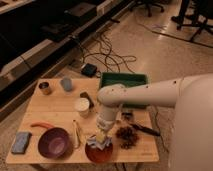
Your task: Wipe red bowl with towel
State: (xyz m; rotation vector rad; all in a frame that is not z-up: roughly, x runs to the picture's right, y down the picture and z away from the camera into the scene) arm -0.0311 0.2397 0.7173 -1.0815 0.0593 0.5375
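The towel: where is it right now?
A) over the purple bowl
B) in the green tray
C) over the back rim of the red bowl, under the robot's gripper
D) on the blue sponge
C: the towel hangs over the back rim of the red bowl, and the gripper, shut on it, reaches down from directly above.
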